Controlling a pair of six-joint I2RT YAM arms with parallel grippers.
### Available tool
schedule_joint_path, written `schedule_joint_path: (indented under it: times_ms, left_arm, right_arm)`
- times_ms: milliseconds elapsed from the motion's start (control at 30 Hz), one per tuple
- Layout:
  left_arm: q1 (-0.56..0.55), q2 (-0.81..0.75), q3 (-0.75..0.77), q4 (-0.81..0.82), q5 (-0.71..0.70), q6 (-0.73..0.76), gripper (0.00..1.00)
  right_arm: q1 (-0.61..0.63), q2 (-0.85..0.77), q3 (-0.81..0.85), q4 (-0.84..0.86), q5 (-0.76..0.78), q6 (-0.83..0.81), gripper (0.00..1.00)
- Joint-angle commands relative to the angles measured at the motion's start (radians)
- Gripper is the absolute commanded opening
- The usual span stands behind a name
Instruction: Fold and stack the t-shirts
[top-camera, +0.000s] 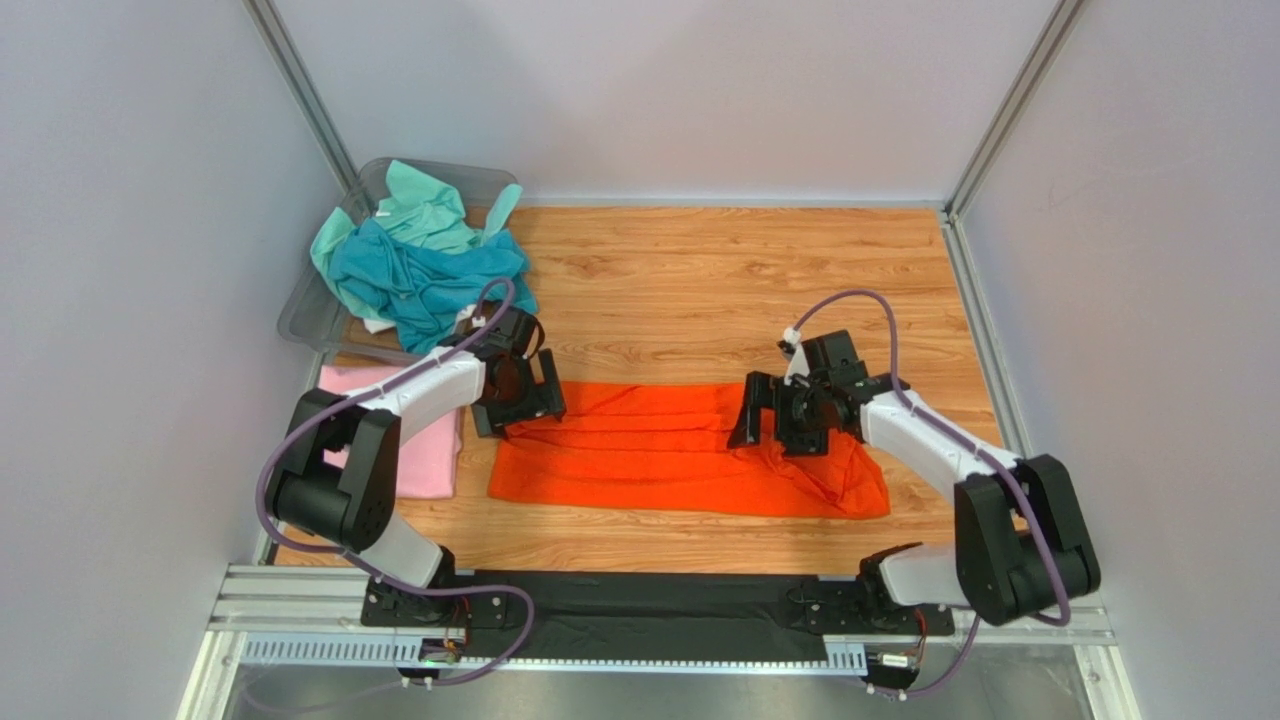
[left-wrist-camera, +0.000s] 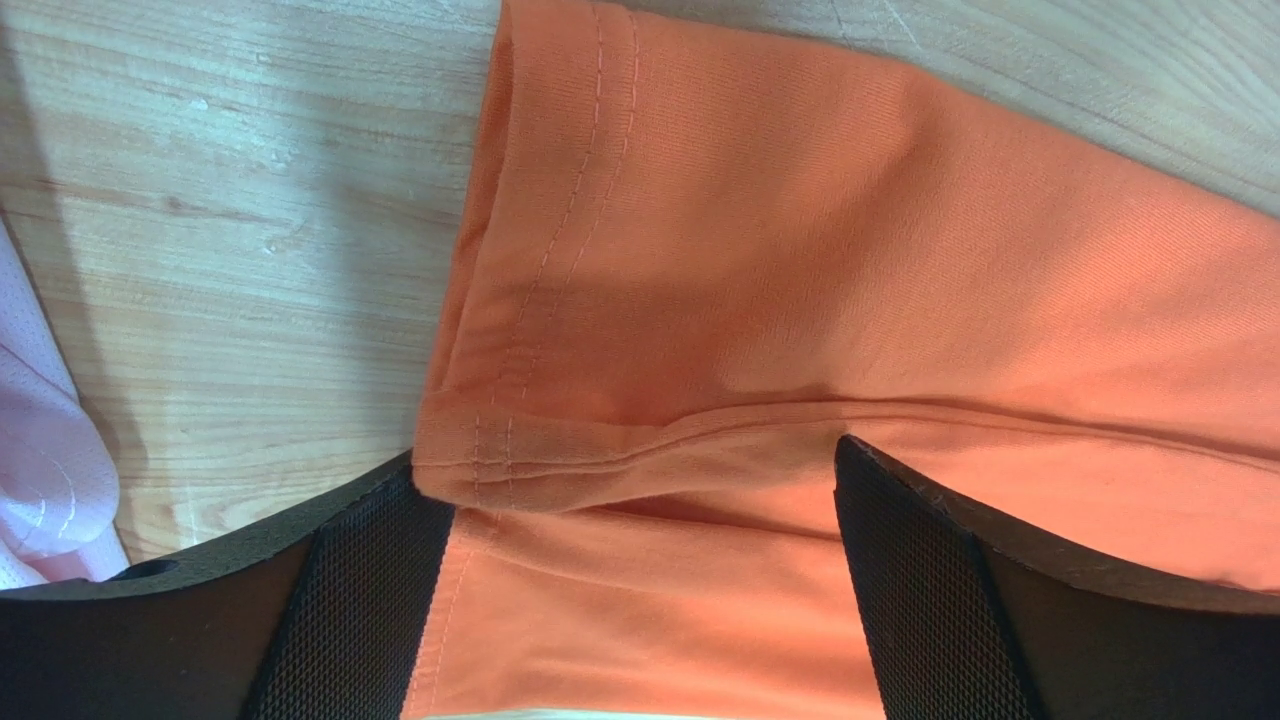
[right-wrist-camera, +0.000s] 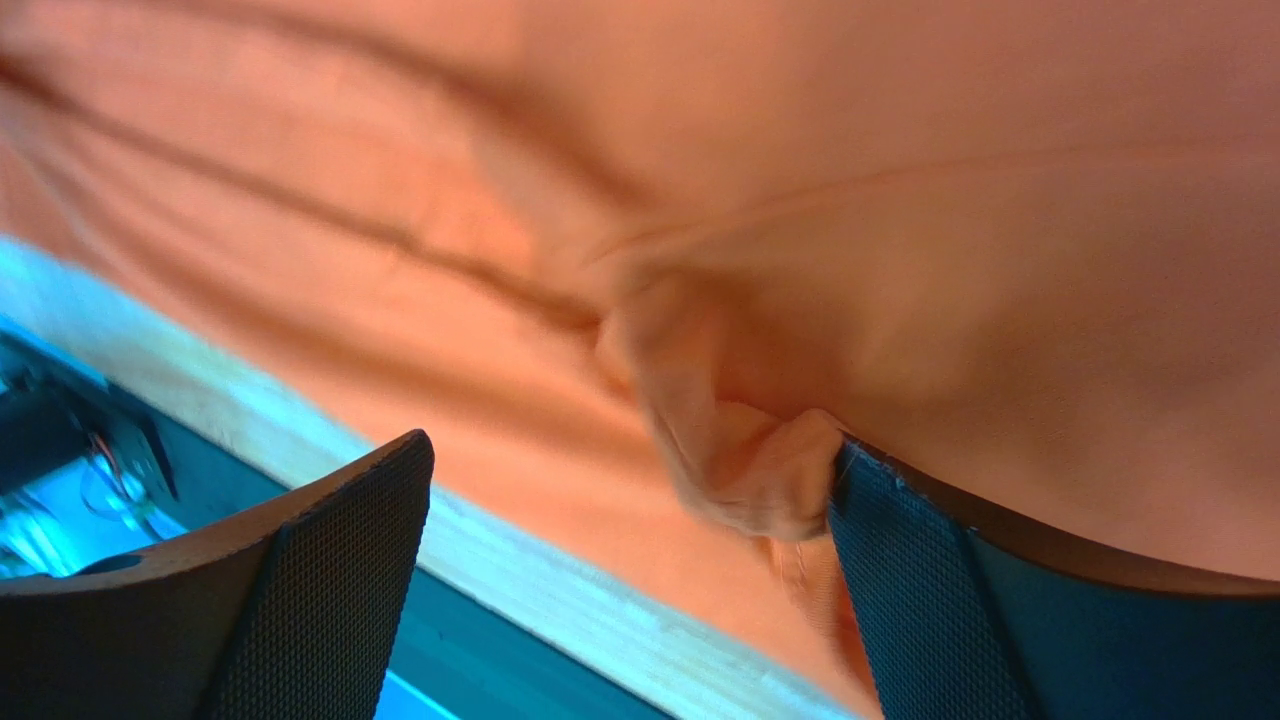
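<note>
Left jaws: I see them spread wide with nothing pinched; the left gripper (top-camera: 519, 393) (left-wrist-camera: 639, 525) sits low over the left end of the orange t-shirt (top-camera: 676, 458) (left-wrist-camera: 842, 300), its fingers (left-wrist-camera: 361, 600) either side of a stitched hem and a fold line
Right jaws: wide apart too; the right gripper (top-camera: 781, 413) (right-wrist-camera: 624, 540) hangs over the right part of the orange t-shirt (right-wrist-camera: 902, 225); a small bunch of cloth lies against one finger (right-wrist-camera: 932, 600); I cannot tell whether the other finger touches cloth
Orange t-shirt: lying as a long band across the near middle of the table (top-camera: 706, 278), creased lengthwise, between the two arms
Pink t-shirt (top-camera: 428, 458) (left-wrist-camera: 45, 480): flat on the table's left side, just beside the orange one and partly under the left arm
Teal t-shirt (top-camera: 413, 278): heaped in the bin (top-camera: 308, 323) at the far left corner, spilling over its near edge
Mint green t-shirt (top-camera: 428, 203): crumpled on the same heap, behind the teal one
</note>
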Motion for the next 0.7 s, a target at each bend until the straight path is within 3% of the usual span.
schedule_joint_path:
  times_ms: [0,333,467,667]
  left_arm:
    - [0.004,-0.024,-0.01,0.008,0.002,0.012,1.0]
    - [0.004,-0.186,0.019,-0.104,-0.121,-0.005,1.0]
    - [0.004,-0.319,0.008,-0.087,-0.07,0.024,1.0]
    - [0.004,-0.571,-0.113,0.083,0.042,0.072,1.0]
  right_arm:
    - [0.089,-0.122,-0.018,-0.03,0.015,0.006,1.0]
    - [0.341,-0.261,-0.01,-0.216,0.179,0.044,1.0]
    - [0.344,-0.359,0.008,-0.239,0.315,0.06,1.0]
    - [0.312,-0.407,0.051,-0.221,0.49,0.052,1.0]
